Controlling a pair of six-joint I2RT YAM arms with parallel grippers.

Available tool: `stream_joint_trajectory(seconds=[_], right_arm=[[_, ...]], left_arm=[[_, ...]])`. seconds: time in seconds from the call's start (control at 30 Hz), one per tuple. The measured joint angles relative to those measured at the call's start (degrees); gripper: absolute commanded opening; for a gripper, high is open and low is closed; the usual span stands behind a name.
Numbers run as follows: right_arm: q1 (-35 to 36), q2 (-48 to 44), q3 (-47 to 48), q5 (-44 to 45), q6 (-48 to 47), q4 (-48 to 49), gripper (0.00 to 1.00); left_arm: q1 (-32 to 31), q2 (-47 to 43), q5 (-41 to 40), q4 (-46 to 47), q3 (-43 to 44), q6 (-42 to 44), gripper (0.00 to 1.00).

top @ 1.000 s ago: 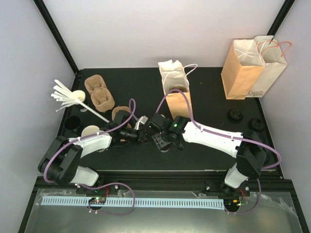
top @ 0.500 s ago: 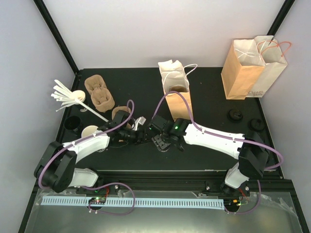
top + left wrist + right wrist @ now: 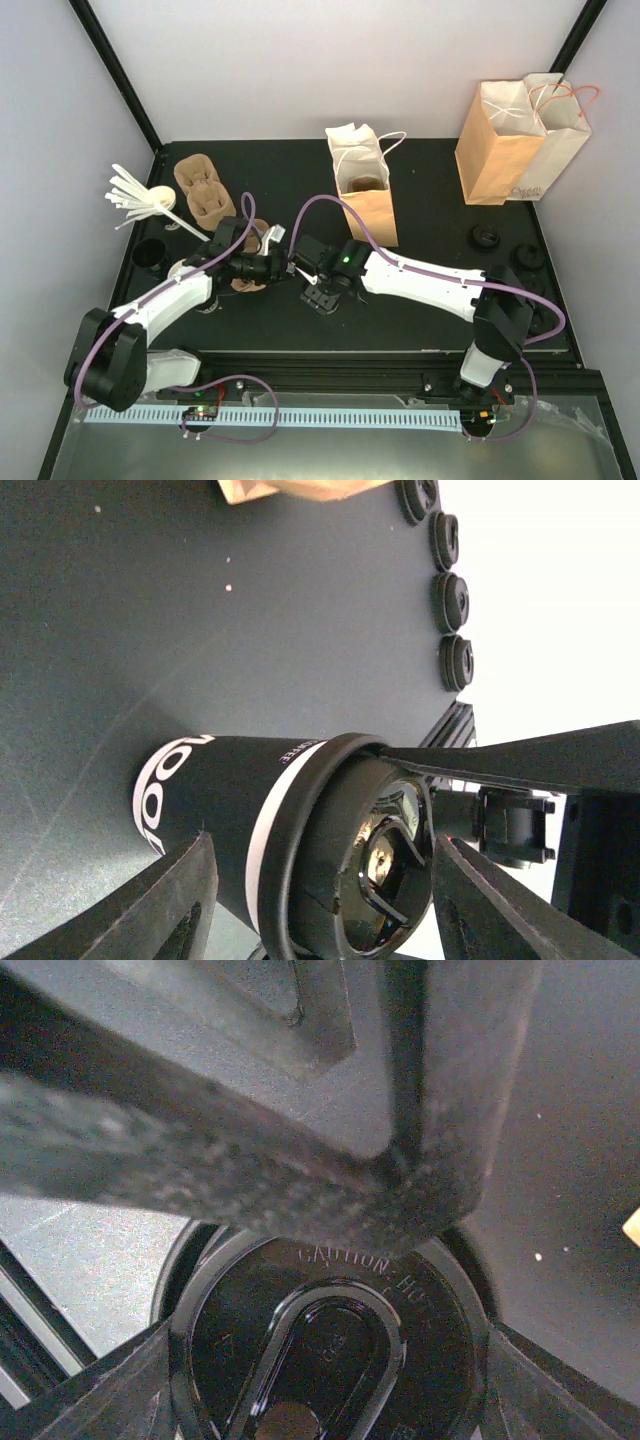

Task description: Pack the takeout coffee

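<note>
Black bench (image 3: 440,310) under pale walls: the takeout coffee (image 3: 235,810) stands upright left of the bench's middle, nearer its near edge. The right gripper (image 3: 330,1390) hangs over it, pinching the lid's rim from both sides. The left gripper (image 3: 322,850) is partly open, both fingers near the cup's lid; whether they touch the cup I cannot tell. A brown paper bag (image 3: 368,205) stands just beyond.

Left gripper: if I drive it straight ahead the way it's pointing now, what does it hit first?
The takeout coffee cup, standing on the table just ahead of the left gripper's fingers. The right gripper hangs over its black lid; how close is unclear.
</note>
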Motion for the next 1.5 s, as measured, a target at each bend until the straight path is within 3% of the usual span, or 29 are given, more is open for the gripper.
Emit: stream_joint_trajectory(seconds=[0.43, 0.57, 1.1, 1.5], right_arm=[[0.2, -0.3, 0.2, 0.3, -1.4, -1.3, 0.77], [0.1, -2.4, -2.6, 0.6, -0.9, 0.8, 0.87], [0.2, -15.6, -12.5, 2.8, 5.4, 11.0, 0.92], [0.2, -23.8, -18.4, 2.5, 15.4, 9.8, 0.91]], left_arm=[[-4.8, 8.9, 3.5, 1.4, 0.5, 1.2, 0.63], [-5.9, 11.3, 3.6, 0.2, 2.8, 3.0, 0.61], [-10.7, 14.7, -3.8, -7.8, 10.2, 9.1, 0.58], [-11.0, 13.3, -5.7, -8.5, 10.3, 7.3, 0.68]])
